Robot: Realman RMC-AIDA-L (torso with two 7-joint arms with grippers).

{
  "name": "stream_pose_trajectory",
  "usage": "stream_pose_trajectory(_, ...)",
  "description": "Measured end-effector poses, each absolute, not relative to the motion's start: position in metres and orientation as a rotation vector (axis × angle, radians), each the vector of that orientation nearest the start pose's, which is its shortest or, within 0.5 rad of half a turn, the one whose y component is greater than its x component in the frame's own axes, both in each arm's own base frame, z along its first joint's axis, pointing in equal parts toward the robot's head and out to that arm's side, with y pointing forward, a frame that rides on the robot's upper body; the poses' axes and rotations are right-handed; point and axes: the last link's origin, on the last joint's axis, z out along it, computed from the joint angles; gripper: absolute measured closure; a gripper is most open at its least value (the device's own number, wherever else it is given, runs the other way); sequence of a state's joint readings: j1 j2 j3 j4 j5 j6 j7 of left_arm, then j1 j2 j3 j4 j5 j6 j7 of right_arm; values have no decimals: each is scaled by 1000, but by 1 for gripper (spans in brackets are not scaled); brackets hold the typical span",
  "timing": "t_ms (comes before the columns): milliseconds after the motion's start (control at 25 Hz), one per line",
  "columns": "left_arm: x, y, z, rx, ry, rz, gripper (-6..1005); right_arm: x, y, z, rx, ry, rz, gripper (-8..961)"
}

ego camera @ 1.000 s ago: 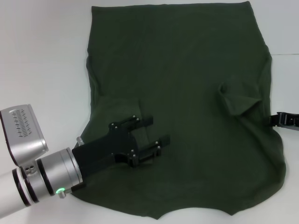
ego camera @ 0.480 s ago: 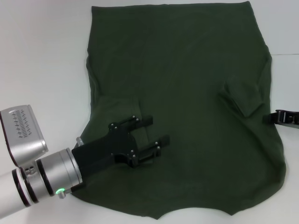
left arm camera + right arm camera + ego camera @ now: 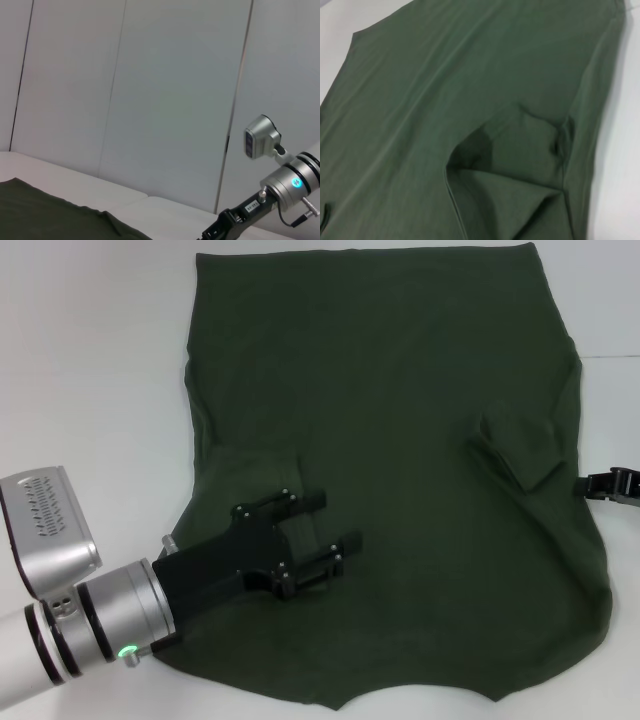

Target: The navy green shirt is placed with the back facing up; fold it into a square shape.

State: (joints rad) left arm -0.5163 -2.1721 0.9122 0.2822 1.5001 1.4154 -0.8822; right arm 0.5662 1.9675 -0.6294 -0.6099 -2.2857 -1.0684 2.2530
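Found the navy green shirt spread flat over the middle of the white table, with the right sleeve already turned inward onto the body of the cloth. Judged the step in hand to be the folding of the sides toward the middle, with the long fold across not yet made. To do it well, seemed best to take the side edge low, through one layer only, to lift just enough to clear the table, to carry it straight across, and to lay it down parallel to the opposite side, so as to leave no slanted edge. Seemed wise also to smooth the small wrinkle at the turned sleeve before going on. Saw the left gripper above the near left part of the shirt, spread wide apart and pinching nothing; could not tell whether touching the fabric or only hanging just over it. Saw only the tip of the right gripper, just beside the right edge of the shirt near the turned sleeve; could not tell its state.
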Motion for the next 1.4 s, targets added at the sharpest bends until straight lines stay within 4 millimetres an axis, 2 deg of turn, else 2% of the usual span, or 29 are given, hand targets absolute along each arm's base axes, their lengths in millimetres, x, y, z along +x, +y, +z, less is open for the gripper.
stream_pose_trajectory(40, -237, 302, -84, -2524, -483, -1042, 309, 351, 377, 51, -1920, 1620, 372, 937)
stream_pose_trajectory(280, -237, 302, -84, -2523, -482, -1043, 310, 353, 376, 47, -1910, 1624, 369, 739)
stream_pose_trajectory(480, -237, 302, -84, -2522, -481, -1043, 309, 354, 376, 46, -1899, 1624, 366, 634)
stream_pose_trajectory(920, -236, 303, -84, -2521, -478, -1042, 310, 357, 374, 41, -1893, 1637, 353, 635)
stream_pose_trajectory(1400, -237, 303, -83, -2519, -479, -1042, 310, 360, 375, 47, -1875, 1637, 359, 636)
